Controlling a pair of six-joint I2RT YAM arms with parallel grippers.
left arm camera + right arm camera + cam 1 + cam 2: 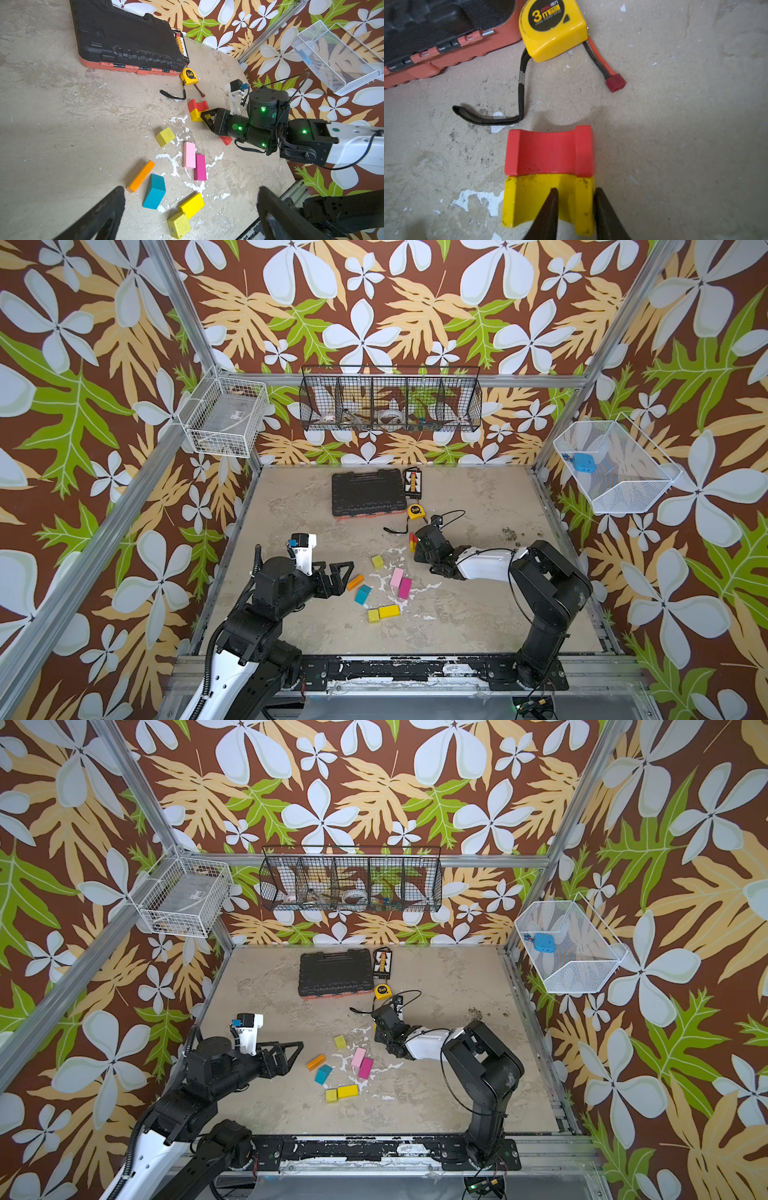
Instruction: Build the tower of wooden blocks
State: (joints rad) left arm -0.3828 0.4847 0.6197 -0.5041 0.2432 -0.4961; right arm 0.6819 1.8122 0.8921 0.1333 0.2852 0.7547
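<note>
Wood blocks lie loose, one layer deep, on the tabletop (478, 614), mid-table toward the front. In the main scatter a pale pink bar (396, 577) and a magenta bar (404, 588) touch side by side. A yellow-green cube (377, 561) sits just behind them. An orange bar (355, 582) and a teal block (363, 594) lie to their left. A yellow bar (389, 611) sits nearest the front with a second yellow-green cube (373, 615) touching its end. Farther back, a red arch (550, 153) butts against a yellow arch (529, 199), hollows in line. A small red piece (226, 140) shows under the right arm. Right gripper (576, 190) sits at the yellow arch, fingers narrowly apart. One is in the hollow, one outside a leg; cannot tell whether they pinch it. Left gripper (347, 578) is spread wide and holds nothing, held high near the orange bar. Beyond the arches is a yellow tape measure (417, 511), then a black tool case (368, 493) at the back.
</note>
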